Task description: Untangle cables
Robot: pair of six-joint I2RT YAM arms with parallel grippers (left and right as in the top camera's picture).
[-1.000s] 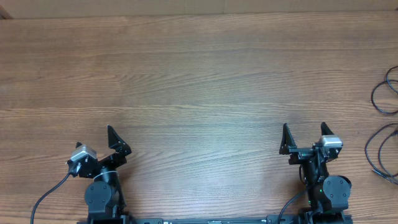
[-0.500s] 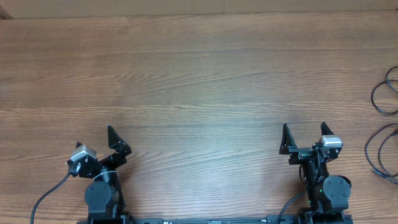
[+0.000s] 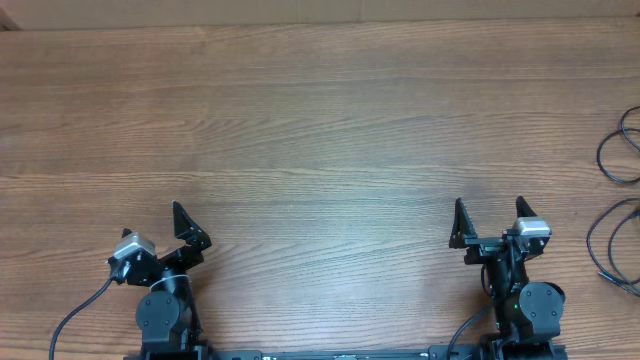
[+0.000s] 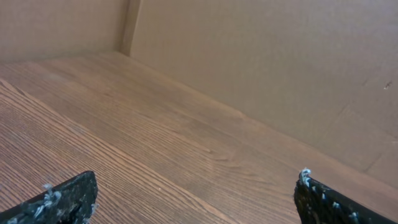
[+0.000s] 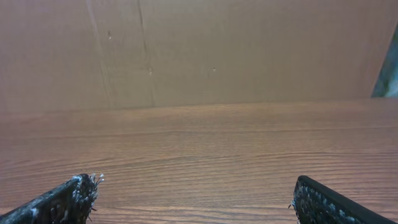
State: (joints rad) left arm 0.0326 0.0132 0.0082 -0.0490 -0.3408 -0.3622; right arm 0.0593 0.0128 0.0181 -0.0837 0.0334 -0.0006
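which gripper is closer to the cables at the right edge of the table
Right. The right gripper sits a little to the left of the cables, near the front edge. The left gripper is far off across the table, on the opposite side.

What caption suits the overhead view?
Left fingers and right fingers open, empty; black cables lie at the table's right edge.

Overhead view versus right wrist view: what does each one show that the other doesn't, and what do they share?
Only overhead: the cables lying at the table's right edge, apart from both arms, and the left hand, open. Only right wrist: the face of the tan wall beyond the table. Both: the wooden table and the right hand, open, with nothing between its fingers.
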